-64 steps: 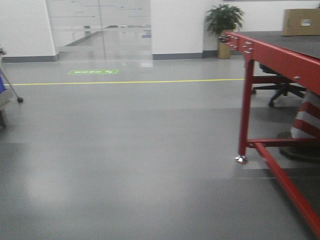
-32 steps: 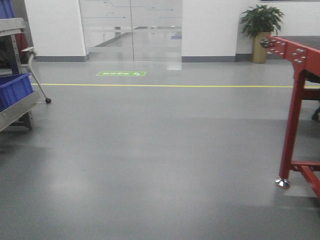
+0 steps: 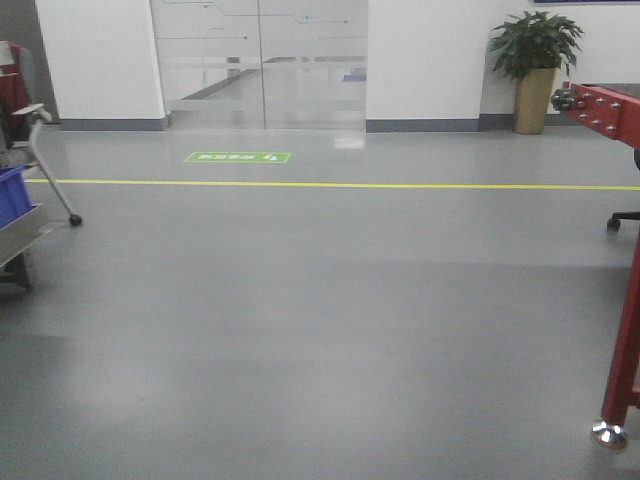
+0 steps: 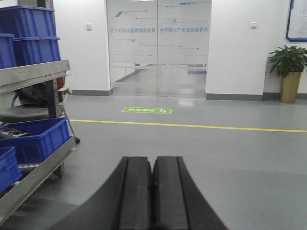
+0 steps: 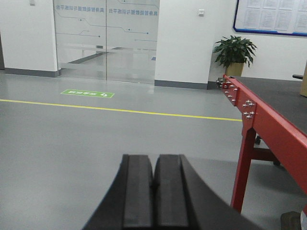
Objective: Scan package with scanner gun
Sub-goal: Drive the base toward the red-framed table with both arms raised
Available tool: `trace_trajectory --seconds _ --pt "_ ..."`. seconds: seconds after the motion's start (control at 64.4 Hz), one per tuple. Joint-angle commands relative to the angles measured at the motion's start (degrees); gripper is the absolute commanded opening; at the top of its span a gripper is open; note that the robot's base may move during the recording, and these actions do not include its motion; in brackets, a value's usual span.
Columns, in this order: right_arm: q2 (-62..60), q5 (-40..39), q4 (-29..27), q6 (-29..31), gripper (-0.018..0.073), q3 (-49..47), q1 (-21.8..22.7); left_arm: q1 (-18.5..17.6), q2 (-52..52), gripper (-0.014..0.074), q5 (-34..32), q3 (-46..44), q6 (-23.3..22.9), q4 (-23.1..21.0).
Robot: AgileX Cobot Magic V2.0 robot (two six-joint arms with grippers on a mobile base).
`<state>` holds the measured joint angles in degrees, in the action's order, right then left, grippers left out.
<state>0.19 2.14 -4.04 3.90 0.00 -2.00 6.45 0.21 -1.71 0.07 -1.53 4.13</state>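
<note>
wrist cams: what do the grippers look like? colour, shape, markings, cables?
Both alike: left gripper and right gripper are matte black, each with two thick flat-faced fingers with rounded tips, flaring wider toward the base. No markings or cables visible.

Package [image 5: 304, 84], tan cardboard sliver cut off at frame edge, sitting on far end of dark tabletop [image 5: 283, 101]

Glossy grey floor [image 3: 300, 330] — red painted-metal frame [image 5: 268, 127].

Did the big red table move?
No. The red table slid right in the front view, but the plant and green floor sign did too: the camera turned.
</note>
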Motion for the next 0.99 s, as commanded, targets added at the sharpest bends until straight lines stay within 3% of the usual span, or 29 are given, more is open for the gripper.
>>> trace_trajectory --seconds 0.0,0.979 --pt "-0.19 -1.38 0.27 0.08 -0.0162 0.00 0.21 0.20 -0.21 -0.0111 -0.79 -0.07 -0.45 -0.34" --pt "-0.19 -1.38 0.27 0.08 -0.0162 0.00 0.21 0.10 -0.21 -0.0111 -0.79 -0.07 -0.45 -0.34"
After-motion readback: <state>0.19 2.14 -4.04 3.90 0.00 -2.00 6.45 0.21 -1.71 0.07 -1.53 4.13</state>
